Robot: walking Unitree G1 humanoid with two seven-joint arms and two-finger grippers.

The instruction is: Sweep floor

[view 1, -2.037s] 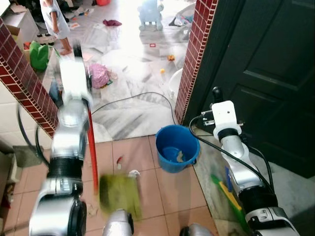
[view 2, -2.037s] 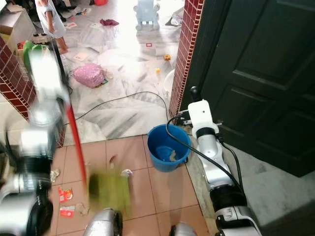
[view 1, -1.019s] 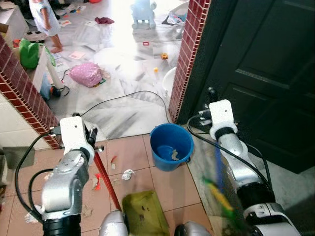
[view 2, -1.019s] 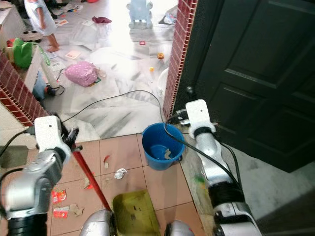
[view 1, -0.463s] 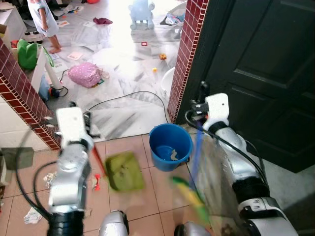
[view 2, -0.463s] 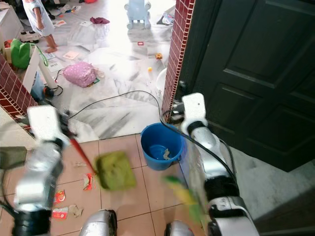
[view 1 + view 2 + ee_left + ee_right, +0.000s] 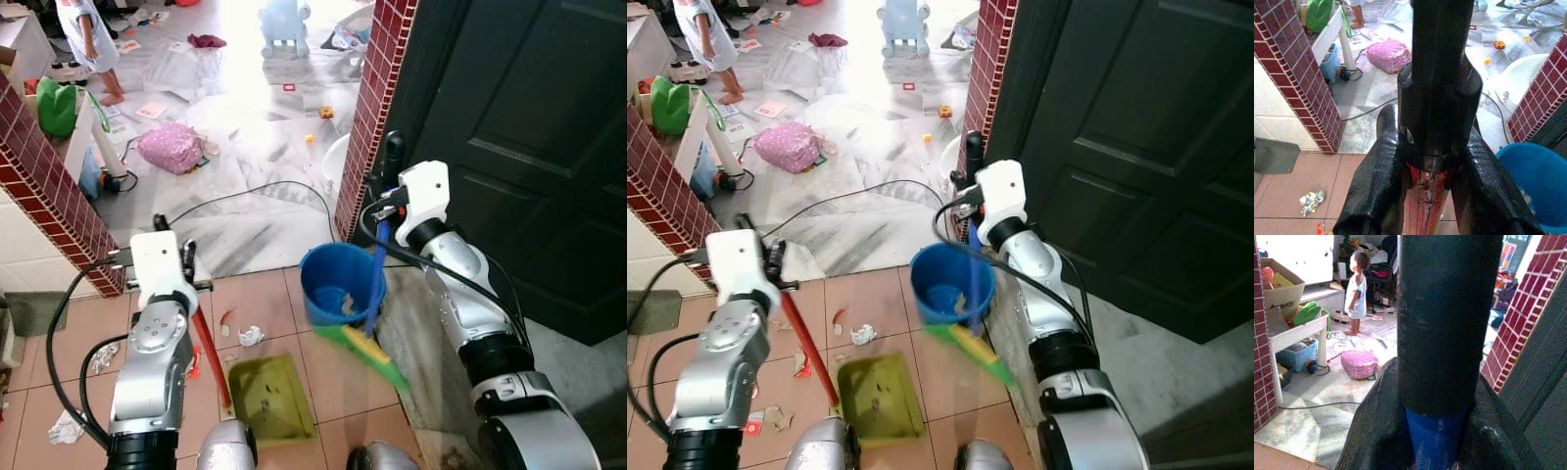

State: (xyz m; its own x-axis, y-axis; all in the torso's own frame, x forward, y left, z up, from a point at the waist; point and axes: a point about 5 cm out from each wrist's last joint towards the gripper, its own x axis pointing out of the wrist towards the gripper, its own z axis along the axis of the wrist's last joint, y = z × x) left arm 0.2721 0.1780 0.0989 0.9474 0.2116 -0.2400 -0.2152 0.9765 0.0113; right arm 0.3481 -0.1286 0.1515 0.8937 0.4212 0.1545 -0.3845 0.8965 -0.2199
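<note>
At the bottom centre of the frame we saw the green dustpan lying flat on the terracotta tiles, its red handle rising up and to the left into the left gripper, whose black fingers were clamped on it. Scraps of litter lay on the tiles just beside the pan and further out at lower left. To the right of centre, the right gripper was closed around the blue broom handle, with the blurred green and yellow broom head low beside the blue bucket, which held a bit of rubbish. Behind the bucket stood a red brick pillar and a dark door filling the right side. Beyond the tiles, a black cable curved over the marble floor, a pink bag lay at upper left, and a person stood at the top left corner.
</note>
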